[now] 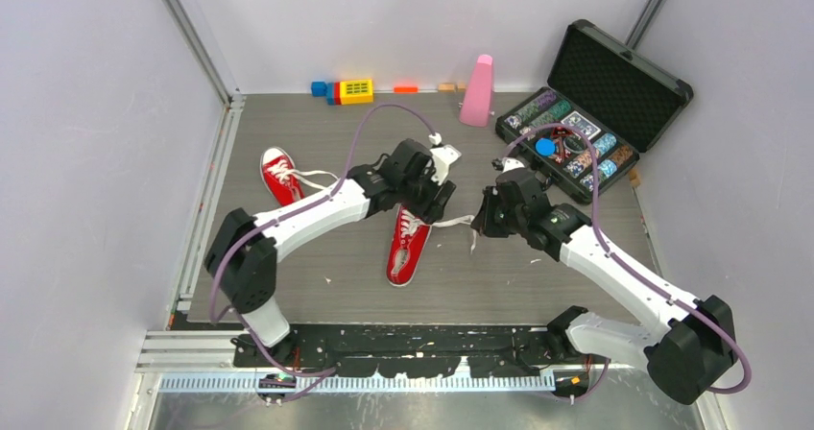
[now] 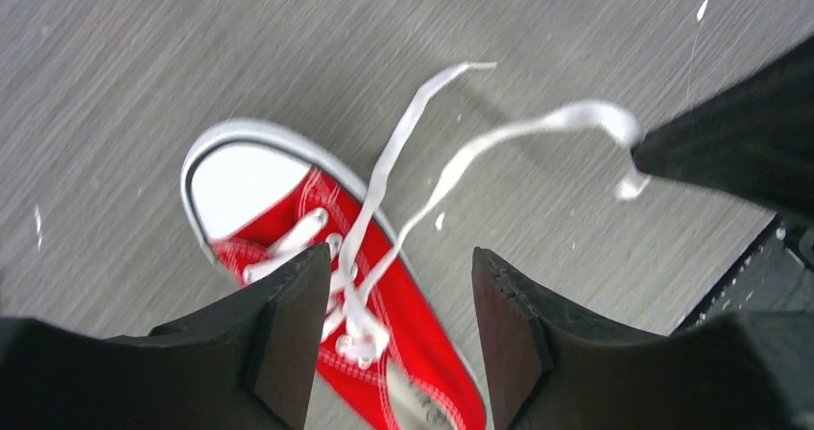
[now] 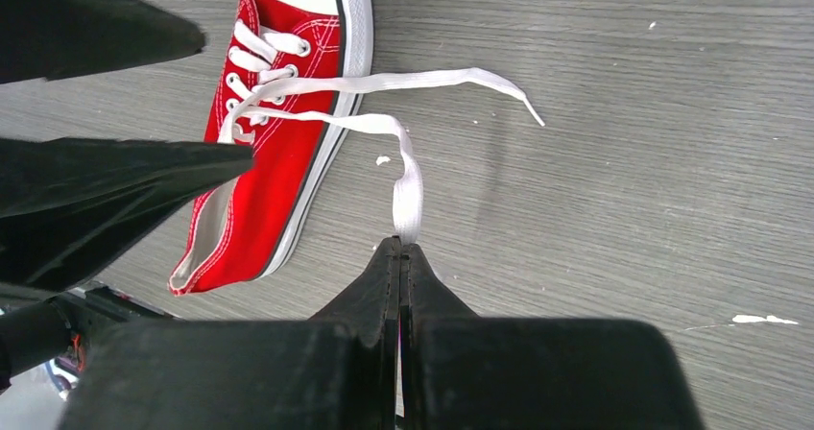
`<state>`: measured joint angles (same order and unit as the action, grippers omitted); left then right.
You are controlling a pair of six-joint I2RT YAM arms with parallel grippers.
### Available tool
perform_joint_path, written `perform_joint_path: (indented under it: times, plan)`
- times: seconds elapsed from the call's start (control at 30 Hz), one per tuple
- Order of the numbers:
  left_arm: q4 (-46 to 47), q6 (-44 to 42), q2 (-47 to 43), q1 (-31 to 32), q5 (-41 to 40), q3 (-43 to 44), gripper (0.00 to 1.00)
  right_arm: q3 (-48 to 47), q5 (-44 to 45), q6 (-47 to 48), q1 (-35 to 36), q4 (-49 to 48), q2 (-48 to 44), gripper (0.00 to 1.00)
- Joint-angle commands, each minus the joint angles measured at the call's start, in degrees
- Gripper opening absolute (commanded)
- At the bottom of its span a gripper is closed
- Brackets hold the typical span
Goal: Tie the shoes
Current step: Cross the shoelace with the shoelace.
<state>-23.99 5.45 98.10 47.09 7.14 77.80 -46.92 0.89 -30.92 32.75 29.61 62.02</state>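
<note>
The grey table sits inside plain white walls. On the left, one red shoe lies alone at about ten o'clock from the table's middle, with its laces untied. Next comes the left gripper. Its fingers are wide apart, and it hovers over the second shoe, which lies in the middle with its toe toward about twelve o'clock. The right gripper, at three o'clock from that shoe, has its fingers pinched tight on one white lace. The other lace lies loose on the table. The laces look soft, floppy and light, so I think it is best to pinch them near the ends. The little shoe may slide if it is pulled hard. The top view shows both shoes. The wrist views show only one shoe, but they show the fingers much better. A black case lies open at two o'clock.
</note>
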Motion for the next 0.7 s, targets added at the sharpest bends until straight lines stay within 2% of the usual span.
perform_joint_path:
  times: [0.0,0.13,0.27,0.5,0.67]
  plan:
    - [-2.81,0.16,-8.21,-2.09,-0.33,-3.97,0.57,0.12,-2.44,-0.95,-0.23,-2.90,0.13,0.00]
    - [-2.79,1.12,-9.00,-4.01,4.72,-7.26,0.49,-1.69,-1.46,0.10,-0.23,-2.52,1.28,0.00]
    - [-1.73,1.01,-7.56,-4.33,8.42,-8.75,0.47,-5.53,0.93,1.72,-0.23,-1.26,4.38,0.00]
    - [-0.61,1.22,-5.28,-4.62,8.98,-9.18,0.46,-11.32,2.25,2.45,-0.28,0.56,10.48,0.00]
    - [-1.59,1.04,-3.03,-4.72,7.75,-8.54,0.37,-12.46,1.37,2.18,-0.26,-0.28,12.30,0.00]
